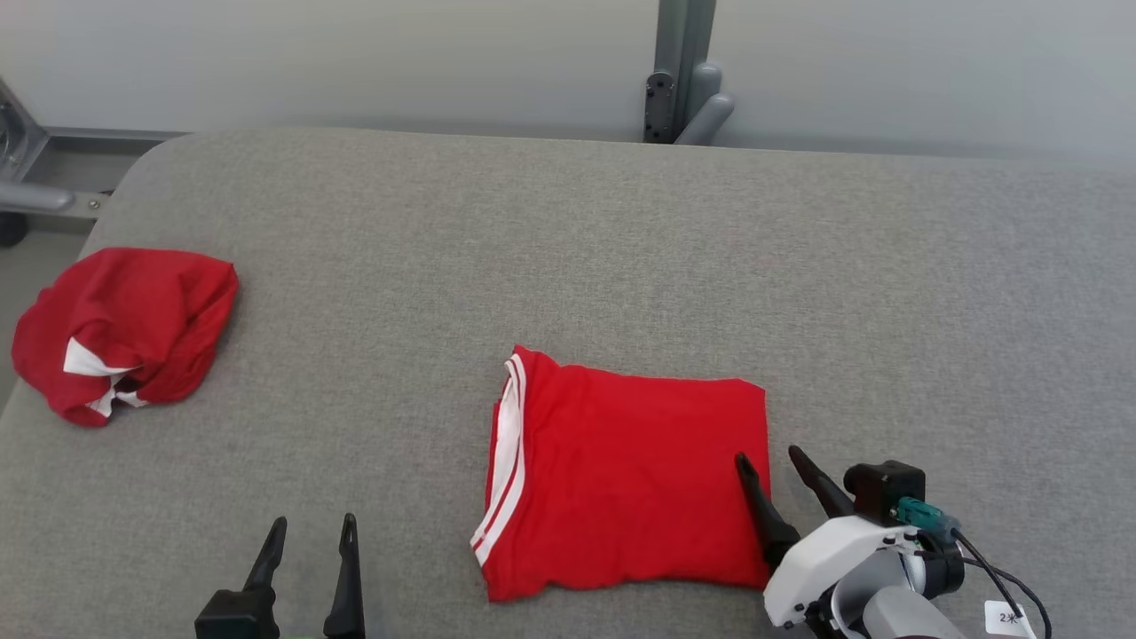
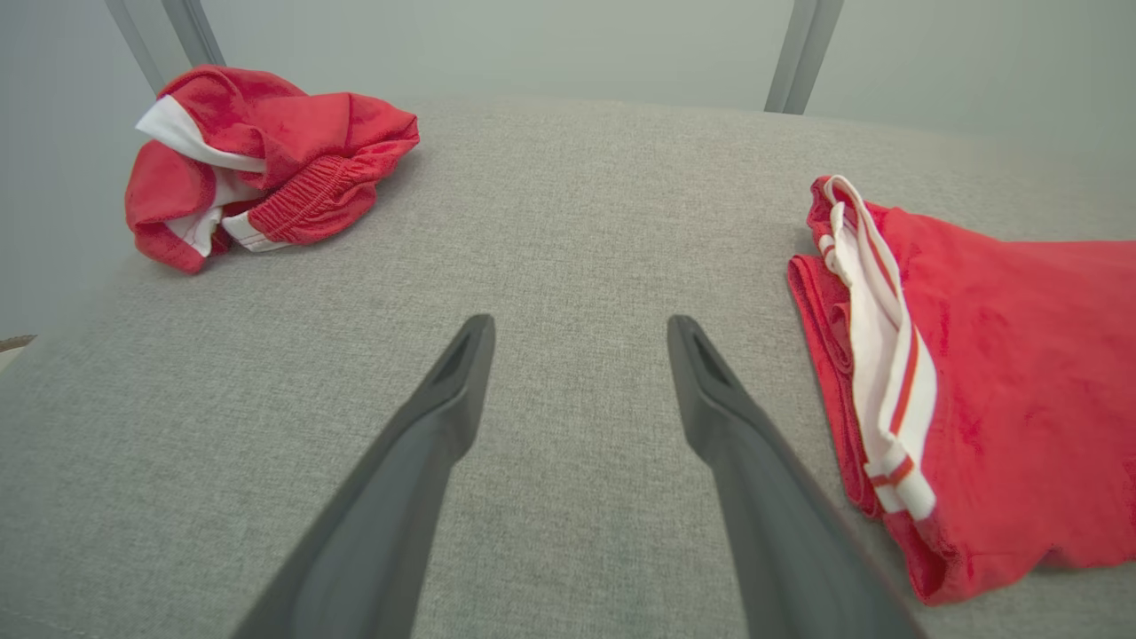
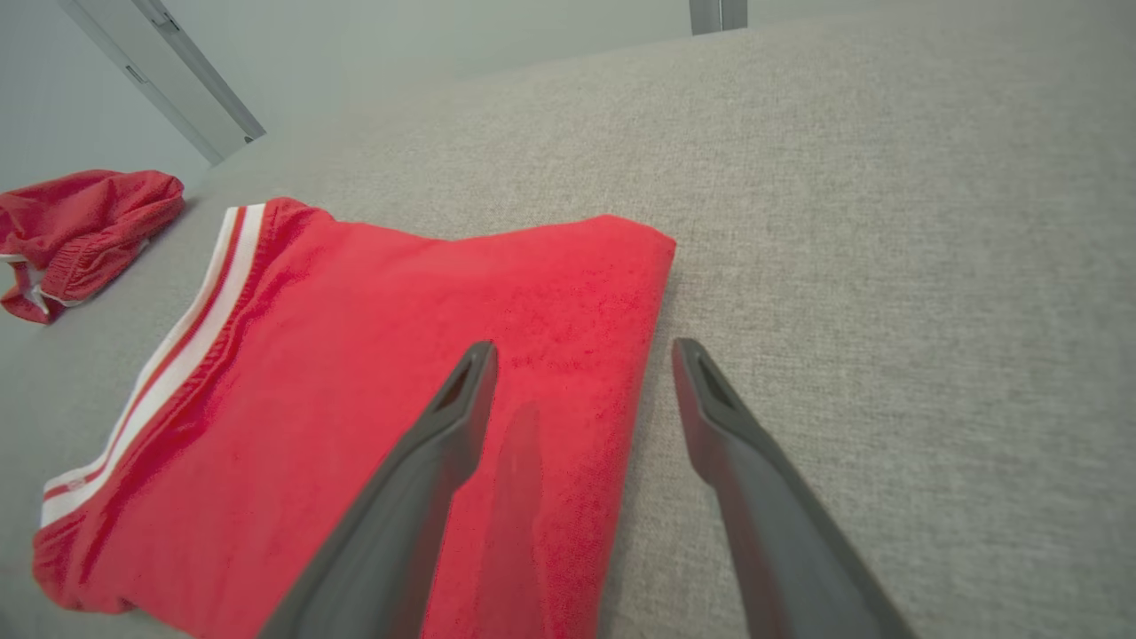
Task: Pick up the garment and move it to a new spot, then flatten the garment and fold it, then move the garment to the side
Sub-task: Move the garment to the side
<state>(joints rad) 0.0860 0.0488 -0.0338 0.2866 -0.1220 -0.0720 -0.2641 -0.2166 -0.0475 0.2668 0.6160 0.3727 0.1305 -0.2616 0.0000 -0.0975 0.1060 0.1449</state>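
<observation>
Grey padded surface (image 1: 621, 248): folded red garment (image 1: 630, 479) lies flat near the front edge, centre; crumpled red garment (image 1: 124, 328) at the left edge. Right gripper (image 1: 766, 453) spread wide, empty, straddling the folded garment's right side. Left gripper (image 1: 315, 520) wide, empty, front left.

The left gripper (image 1: 312, 525) and right gripper (image 1: 768, 454) each have two long, tapering black fingers (image 2: 426, 461). Behind the right one sit a glossy white wrist shell (image 1: 821, 555), a black camera block (image 1: 883, 484), a teal connector (image 1: 919, 512), thin black cables (image 1: 987, 564) and a small printed white tag (image 1: 1009, 618).
</observation>
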